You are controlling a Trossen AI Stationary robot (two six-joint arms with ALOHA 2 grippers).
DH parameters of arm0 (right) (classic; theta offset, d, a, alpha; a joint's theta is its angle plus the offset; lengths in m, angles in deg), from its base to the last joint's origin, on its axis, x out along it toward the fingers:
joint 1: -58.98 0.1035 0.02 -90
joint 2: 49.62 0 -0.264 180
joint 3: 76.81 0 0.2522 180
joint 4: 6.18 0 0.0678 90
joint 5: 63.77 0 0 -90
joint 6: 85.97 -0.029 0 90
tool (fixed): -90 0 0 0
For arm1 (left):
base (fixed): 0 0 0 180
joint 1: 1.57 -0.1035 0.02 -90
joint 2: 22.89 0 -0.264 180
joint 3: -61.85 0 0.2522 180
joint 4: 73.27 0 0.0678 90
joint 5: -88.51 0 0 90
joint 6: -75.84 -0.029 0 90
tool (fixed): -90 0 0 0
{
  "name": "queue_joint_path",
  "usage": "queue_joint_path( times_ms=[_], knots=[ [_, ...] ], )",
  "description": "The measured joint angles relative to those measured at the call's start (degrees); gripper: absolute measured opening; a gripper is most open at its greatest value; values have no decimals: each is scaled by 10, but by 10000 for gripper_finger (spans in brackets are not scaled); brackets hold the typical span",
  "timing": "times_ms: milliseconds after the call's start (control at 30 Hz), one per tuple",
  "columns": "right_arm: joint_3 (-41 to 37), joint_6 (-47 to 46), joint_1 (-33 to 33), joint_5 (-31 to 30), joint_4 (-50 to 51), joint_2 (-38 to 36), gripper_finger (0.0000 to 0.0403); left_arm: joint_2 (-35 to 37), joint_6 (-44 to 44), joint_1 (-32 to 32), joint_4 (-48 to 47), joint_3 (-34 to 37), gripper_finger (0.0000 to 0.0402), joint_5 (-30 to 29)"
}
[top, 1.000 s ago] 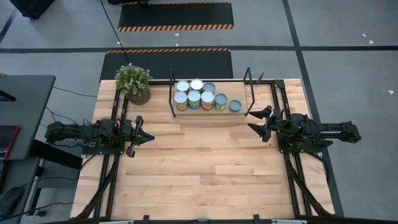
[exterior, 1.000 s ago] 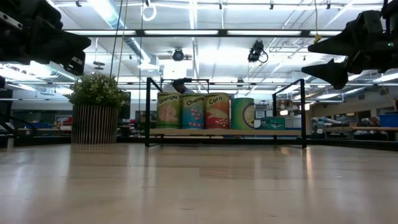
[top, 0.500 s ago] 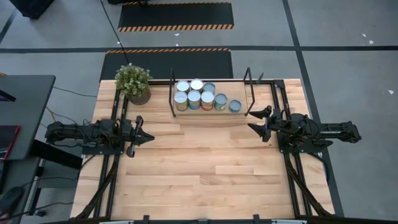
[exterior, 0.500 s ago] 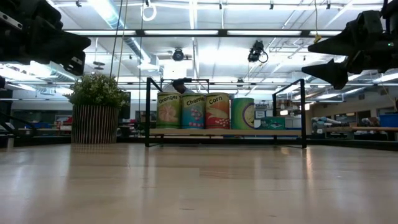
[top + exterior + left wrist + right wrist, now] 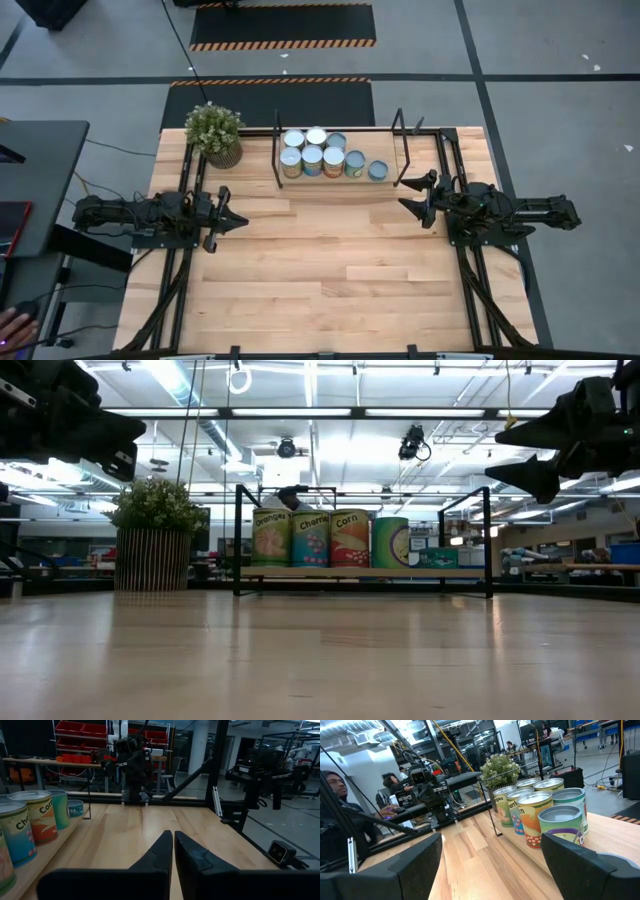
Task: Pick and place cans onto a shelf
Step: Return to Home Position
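Observation:
Several cans [image 5: 318, 155] with silver tops stand upright in two rows on the shelf [image 5: 388, 148], a light board between two black brackets at the table's far middle. They also show in the low view [image 5: 330, 540] and in both wrist views [image 5: 30, 820] [image 5: 545, 815]. My left gripper [image 5: 245, 217] hovers shut over the table's left side, pointing level toward the right. My right gripper [image 5: 400, 195] hovers open over the right side, pointing level toward the left, with nothing between its fingers [image 5: 420, 860]. Neither gripper is near a can.
A potted green plant [image 5: 213, 132] stands at the far left, beside the shelf's left bracket [image 5: 277, 160]. Bare wooden tabletop [image 5: 320, 260] lies between the two arms and toward the near edge. People sit beyond the table [image 5: 335, 785]. A hand [image 5: 8, 325] shows off the table's near left.

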Motion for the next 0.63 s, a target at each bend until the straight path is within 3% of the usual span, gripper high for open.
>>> queue_joint_path(
  times_ms=[633],
  knots=[
    [0, 0, 0, 0, 0, 0, 346, 0, 0, 0, 0, 0, 27, 0]
  ],
)
